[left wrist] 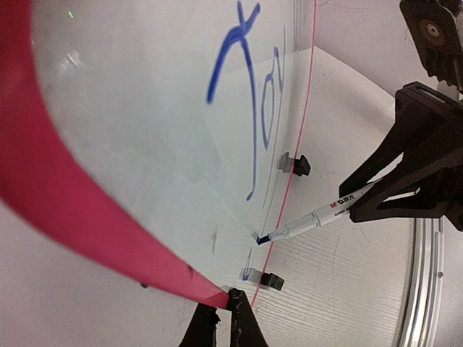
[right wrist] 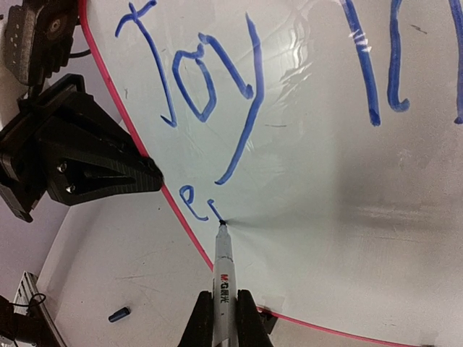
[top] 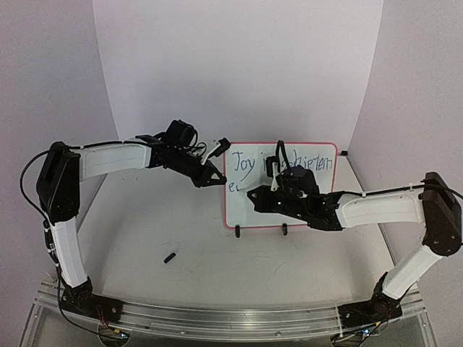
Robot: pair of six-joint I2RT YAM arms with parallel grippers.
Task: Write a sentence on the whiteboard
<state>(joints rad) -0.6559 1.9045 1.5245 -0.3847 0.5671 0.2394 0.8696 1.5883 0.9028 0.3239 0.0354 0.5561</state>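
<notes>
1. Left jaws: closed on the left edge of the whiteboard (top: 289, 213), with the pink rim pinched between the tips. The board stands on its two black feet on the table (top: 145, 224).
2. Right jaws: closed around a marker (right wrist: 223, 271), whose barrel points straight out ahead of them.
3. The marker tip touches the board surface, just inside the rim and close below the left jaws.
4. The sentence (right wrist: 202, 87) is in blue. "Joy" sits beyond the tip, and a second line starting with "e" lies just left of it.
5. A small dark cap (top: 170, 258) lies on the table, well apart from both jaws.
</notes>
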